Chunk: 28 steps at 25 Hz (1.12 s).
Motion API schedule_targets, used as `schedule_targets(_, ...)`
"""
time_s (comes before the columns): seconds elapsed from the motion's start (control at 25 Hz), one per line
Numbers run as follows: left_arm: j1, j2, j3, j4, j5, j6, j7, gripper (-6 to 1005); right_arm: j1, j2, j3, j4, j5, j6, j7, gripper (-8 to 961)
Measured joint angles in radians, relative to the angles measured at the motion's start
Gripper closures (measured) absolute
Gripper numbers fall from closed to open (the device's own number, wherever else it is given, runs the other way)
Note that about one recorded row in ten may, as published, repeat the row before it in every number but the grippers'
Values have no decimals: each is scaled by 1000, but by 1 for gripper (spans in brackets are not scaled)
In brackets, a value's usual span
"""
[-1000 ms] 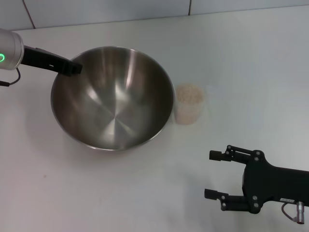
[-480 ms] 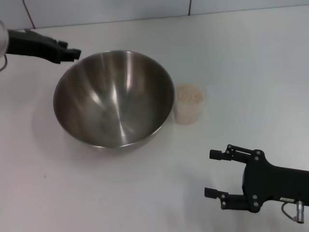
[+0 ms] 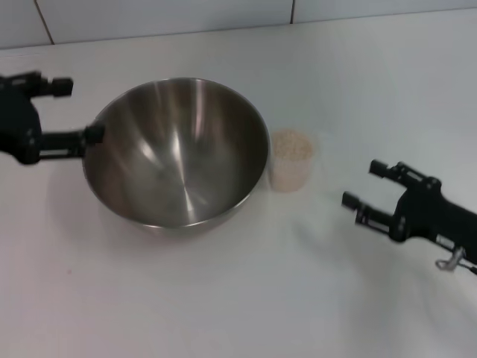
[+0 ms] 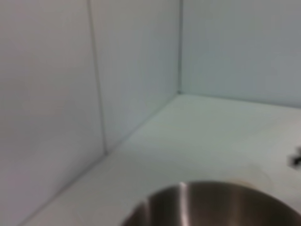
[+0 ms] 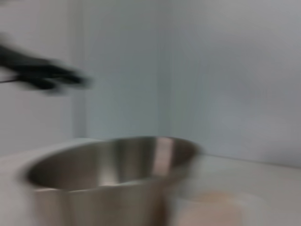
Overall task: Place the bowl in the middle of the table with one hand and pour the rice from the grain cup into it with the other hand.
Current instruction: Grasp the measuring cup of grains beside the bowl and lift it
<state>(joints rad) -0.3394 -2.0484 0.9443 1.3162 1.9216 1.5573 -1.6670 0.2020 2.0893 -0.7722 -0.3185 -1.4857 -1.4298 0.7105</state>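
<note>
Head view, as I see it from the console. The bowl [image 3: 177, 153] sits on the white table [image 3: 223, 298], left of centre, its brushed steel wall tipped so the far-right side shows most. I cannot tell whether it rests flat or leans. The cup [image 3: 291, 161] stands upright just beside the bowl's right rim, very close to it; whether they touch I cannot tell. It is filled near the brim with rice [image 3: 291, 145].

The left gripper [image 3: 77, 110] is at the bowl's left side, fingers spread wide and holding nothing. One finger [image 3: 54, 86] lies farther back, clear of the bowl; the tip of the other reaches the left rim, and I cannot tell whether it touches.

The right gripper [image 3: 364, 184] is to the right of the cup, near but apart from it, pointing toward it. Its fingers are spread wide, with nothing between them.

Left wrist view. I see the bowl [image 4: 216, 207] as an arc of rim low in the frame, with the table [image 4: 211, 136] running back to the tiled wall [image 4: 56, 94] and its corner. No fingers of this arm show here.

Right wrist view. The bowl [image 5: 108, 174] fills the lower part, seen from the side, and the cup [image 5: 211, 209] is a pale blur beside it. The left gripper [image 5: 42, 73] shows as a dark blurred shape beyond the bowl.
</note>
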Motion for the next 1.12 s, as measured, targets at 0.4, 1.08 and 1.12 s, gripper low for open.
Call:
schedule_targets(0.4, 2, -12, 13, -29, 80, 23, -4, 129, 127, -4, 141, 146, 38, 186, -63, 180)
schedule_targets(1.08, -52, -15, 18, -65, 145, 23, -26, 130, 192, -4, 132, 183, 30, 235, -64, 184)
schedule_targets(1.12, -53, -15, 19, -66, 147, 23, -28, 130, 195, -4, 134, 181, 32, 238, -64, 184)
